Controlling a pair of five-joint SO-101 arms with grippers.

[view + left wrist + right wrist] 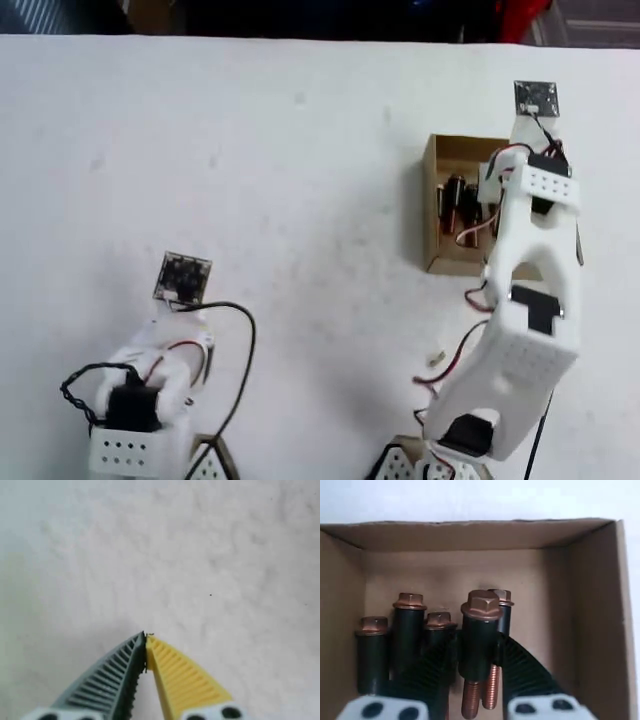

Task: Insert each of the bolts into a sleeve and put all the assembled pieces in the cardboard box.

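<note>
Assembled pieces (pixel 409 630): four copper-coloured bolts, each seated in a black sleeve, are lying side by side on the floor of the cardboard box, with their hexagonal heads all pointing the same way.
Held piece (pixel 479 635): a fifth bolt-in-sleeve is sitting between the fingers of the right hand, inside the box walls and just in front of one lying piece. Its threaded end is protruding from the sleeve toward the wrist. Whether it is touching the box floor cannot be told.
Cardboard box (pixel 432 200): it is standing open-topped on the right part of the desk. The forward end of the right arm is partly covering it in the high view.
Right hand (pixel 477 650): it is grasping the held piece, with dark ribbed fingers pressing on either side of the sleeve.
Right arm (pixel 530 290): it is stretching from the near edge of the desk out over the box.
Left hand (pixel 145 640): it is clenched on nothing, its grey and yellow fingers meeting at the tips just above bare desk.
Left arm (pixel 140 390): it is sitting folded back at the near left of the desk, well apart from the box.
Desk (pixel 300 150): its white surface is carrying the box and both arms.
Pale scrap (pixel 435 357): it is lying on the desk beside the right arm's base and is too small to identify.
</note>
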